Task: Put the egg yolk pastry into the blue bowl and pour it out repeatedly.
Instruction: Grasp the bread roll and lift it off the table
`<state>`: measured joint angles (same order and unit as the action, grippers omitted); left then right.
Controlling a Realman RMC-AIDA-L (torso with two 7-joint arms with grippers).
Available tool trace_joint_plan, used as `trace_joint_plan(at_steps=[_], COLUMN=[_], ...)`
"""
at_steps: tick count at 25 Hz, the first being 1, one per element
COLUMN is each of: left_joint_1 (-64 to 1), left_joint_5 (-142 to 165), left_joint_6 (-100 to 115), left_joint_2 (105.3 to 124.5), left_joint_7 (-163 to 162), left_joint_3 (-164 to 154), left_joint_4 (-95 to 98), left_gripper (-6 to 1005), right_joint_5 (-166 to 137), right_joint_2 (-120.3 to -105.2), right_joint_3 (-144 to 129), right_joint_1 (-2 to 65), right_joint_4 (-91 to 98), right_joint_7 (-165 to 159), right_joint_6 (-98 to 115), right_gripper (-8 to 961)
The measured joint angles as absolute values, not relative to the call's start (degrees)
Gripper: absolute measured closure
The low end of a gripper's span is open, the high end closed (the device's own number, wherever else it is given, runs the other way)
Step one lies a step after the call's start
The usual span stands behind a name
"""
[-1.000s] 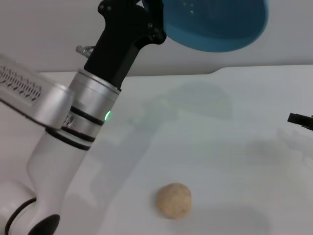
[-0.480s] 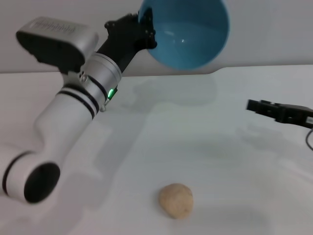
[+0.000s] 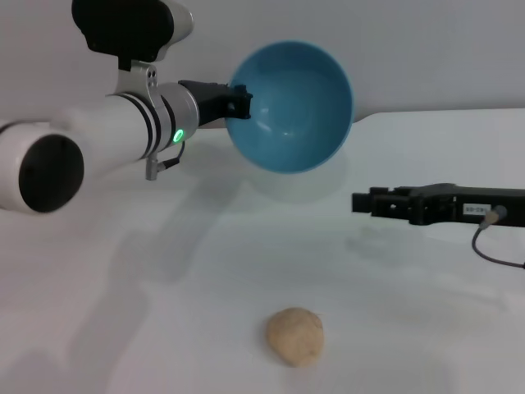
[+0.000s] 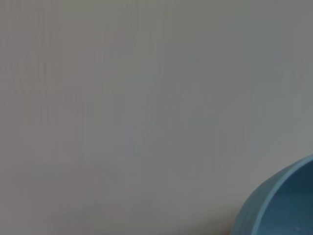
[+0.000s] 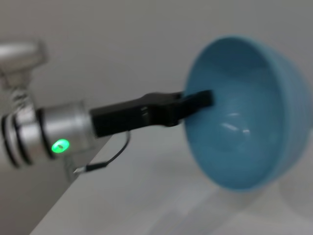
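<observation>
The left hand (image 3: 239, 103) clamps the bowl (image 3: 291, 107) by its rim, tipped on its side above the far bench (image 3: 123, 328). The pastry (image 3: 294, 336) lies near. Right hand (image 3: 365, 202): part open, empty. Level the bowl before reloading.

From the head camera we look forward and down across the white table (image 3: 246, 271), taking in both arms. Our left wrist camera faces a blank wall (image 4: 122, 98), close beside the blue bowl (image 4: 281, 205). Our right wrist camera looks back across the table, sharing that bowl with both other views.
</observation>
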<state>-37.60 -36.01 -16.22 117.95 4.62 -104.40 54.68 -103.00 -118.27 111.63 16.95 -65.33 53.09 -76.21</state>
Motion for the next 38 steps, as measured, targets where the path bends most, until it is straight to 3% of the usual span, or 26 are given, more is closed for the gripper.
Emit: trace_joint_plan(at_steps=[18,38], left_joint_1=[-39.0,-39.0], left_joint_5=[-26.4,-26.3], left_joint_6=[-46.7,-54.3], left_joint_2=[117.95,118.17], left_joint_7=[4.7,4.6], left_joint_3=[-96.9,-97.3], left_joint_4=[64.1,65.6], left_gripper=[987,988], right_joint_5=[-122.1,-122.4], right_joint_2=[-117.50,-118.76], right_joint_3=[106.4,95.6], right_joint_1=[30.6,37.2], right_joint_4=[-59.9,-45.4], right_joint_7=[35.9,35.0], right_joint_6=[-86.2,-72.8], right_gripper=[576,608])
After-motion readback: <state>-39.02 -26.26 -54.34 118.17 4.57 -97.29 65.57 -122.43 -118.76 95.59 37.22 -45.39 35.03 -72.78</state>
